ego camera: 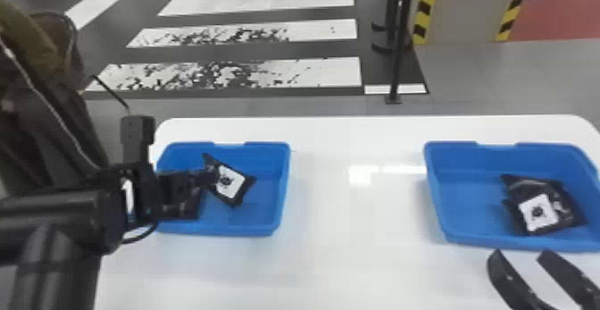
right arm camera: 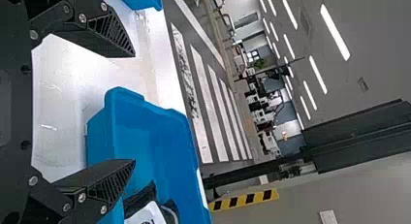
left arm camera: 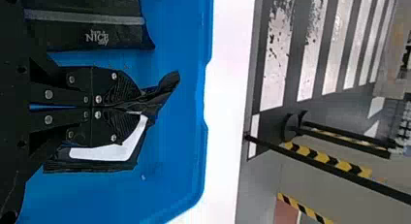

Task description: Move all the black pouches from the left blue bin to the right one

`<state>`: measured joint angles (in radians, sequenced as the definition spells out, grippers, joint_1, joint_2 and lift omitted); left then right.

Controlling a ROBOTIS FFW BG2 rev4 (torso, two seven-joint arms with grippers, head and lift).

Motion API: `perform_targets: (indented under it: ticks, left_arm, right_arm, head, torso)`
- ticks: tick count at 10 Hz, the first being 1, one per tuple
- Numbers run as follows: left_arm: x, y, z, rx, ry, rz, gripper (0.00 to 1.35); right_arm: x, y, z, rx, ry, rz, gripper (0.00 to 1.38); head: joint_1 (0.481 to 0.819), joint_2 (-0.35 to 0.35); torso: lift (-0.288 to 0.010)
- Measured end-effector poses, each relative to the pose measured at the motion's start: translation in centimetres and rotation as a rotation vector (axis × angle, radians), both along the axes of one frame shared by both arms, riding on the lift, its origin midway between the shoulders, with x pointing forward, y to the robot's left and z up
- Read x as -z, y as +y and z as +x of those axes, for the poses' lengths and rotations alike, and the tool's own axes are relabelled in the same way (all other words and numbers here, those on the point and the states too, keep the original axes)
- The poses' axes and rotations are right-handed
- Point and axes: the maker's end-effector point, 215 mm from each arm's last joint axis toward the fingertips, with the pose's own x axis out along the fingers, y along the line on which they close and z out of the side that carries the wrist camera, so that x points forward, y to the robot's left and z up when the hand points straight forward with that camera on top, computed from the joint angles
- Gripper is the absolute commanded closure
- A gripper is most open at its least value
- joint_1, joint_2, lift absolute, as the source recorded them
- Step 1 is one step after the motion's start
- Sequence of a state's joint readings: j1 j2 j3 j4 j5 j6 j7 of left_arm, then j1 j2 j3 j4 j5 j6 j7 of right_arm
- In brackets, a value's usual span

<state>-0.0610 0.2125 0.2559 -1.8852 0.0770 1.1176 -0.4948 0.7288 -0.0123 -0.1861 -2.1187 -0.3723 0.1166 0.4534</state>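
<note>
White, round-cornered bench (ego camera: 357,264) stands before a striped grey floor (ego camera: 254,97). Left gripper (ego camera: 210,176) has its jaws pinched together on a crumpled part of a glossy black pouch with a white label (ego camera: 231,183), at the left blue plastic bin (ego camera: 281,188). Beyond the jaws, its long axis slants from far left to near right. Just beside them lies a grey-banded black pouch (left arm camera: 87,32). Right gripper (ego camera: 519,253) holds nothing, jaws spread wide; past them, a creased black pouch (ego camera: 539,212) rests in the right blue plastic bin (ego camera: 462,193).
</note>
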Motion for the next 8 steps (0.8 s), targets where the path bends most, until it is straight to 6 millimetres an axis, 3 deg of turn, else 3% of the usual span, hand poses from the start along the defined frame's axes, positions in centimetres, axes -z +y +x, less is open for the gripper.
perform_targets:
  ticks: [2, 4, 6, 8]
  left_arm:
    - [-2.8, -3.7, -2.3, 0.073, -0.081, -0.093, 1.15]
    - [-5.2, -9.4, -4.4, 0.181, -0.153, -0.219, 1.15]
    - [-6.1, -14.7, -5.8, 0.276, -0.175, -0.324, 1.15]
    - [-6.1, -18.7, -7.1, 0.346, -0.160, -0.384, 1.15]
  right_arm:
    - [0.0, 2.1, 0.4, -0.058, 0.015, 0.089, 0.27]
    - [-0.2, 7.4, 1.1, -0.171, 0.051, 0.280, 0.27]
    - [-1.5, 12.2, 1.5, -0.271, 0.073, 0.431, 0.27]
    - [-2.4, 14.9, 2.0, -0.327, 0.076, 0.496, 0.27]
  head:
    - [0.695, 0.117]
    - [0.695, 0.110]
    - [0.695, 0.105]
    - [0.695, 0.090]
  torso:
    - [-0.140]
    - [-0.140]
    - [-0.140]
    - [-0.140]
